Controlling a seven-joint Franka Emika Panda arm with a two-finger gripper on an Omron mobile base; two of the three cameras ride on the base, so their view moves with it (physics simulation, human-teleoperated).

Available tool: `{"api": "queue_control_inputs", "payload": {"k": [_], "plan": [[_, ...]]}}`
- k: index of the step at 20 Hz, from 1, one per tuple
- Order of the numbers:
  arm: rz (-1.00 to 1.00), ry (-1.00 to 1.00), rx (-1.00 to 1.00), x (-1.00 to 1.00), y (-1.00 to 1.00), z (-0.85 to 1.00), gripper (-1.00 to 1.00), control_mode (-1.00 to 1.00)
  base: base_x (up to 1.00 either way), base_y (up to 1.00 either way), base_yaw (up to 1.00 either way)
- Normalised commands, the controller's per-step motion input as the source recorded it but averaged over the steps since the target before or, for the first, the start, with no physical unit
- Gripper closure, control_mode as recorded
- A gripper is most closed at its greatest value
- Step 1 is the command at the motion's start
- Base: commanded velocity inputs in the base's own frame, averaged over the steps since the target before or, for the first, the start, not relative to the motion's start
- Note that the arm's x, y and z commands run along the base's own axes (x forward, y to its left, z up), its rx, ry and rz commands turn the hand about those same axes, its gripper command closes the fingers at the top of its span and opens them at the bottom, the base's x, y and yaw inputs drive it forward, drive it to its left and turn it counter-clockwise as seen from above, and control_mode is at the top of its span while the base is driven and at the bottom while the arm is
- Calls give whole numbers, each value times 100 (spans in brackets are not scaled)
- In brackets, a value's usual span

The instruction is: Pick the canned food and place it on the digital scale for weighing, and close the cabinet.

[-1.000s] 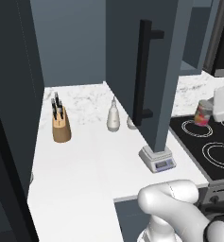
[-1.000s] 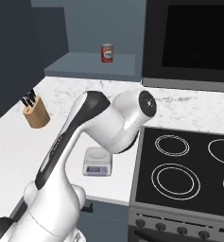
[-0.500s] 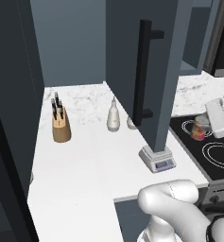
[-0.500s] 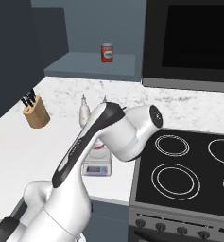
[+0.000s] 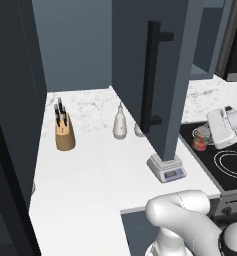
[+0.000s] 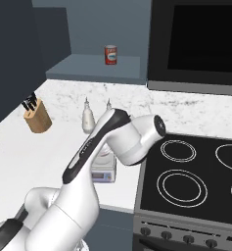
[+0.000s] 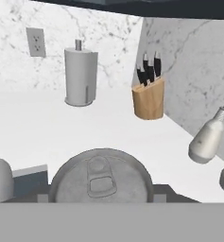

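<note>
canned food [image 7: 102, 182] lower half cut off

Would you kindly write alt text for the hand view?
The silvery pull-tab top of the canned food sits close against the camera at the bottom edge. Beyond it on the white counter stand a grey paper-towel roll, a wooden knife block and a tilted white teardrop bottle.

The can [image 7: 101, 182] has a silvery top and a red label, the knife block [image 5: 65, 135] is tan, and the cabinet door [image 5: 152, 65] is dark blue-grey.
</note>
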Motion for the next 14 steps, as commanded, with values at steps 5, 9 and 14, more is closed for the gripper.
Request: {"api": "queue_control_inputs", "payload": {"k": [5, 9, 14], "plan": [[0, 2, 0, 37, 4, -40, 100, -100, 0, 0, 0], [0, 5, -1, 26, 18, -57, 100, -100, 0, 0, 0], [1, 2, -1, 25, 23, -46, 100, -100, 0, 0, 0]]}}
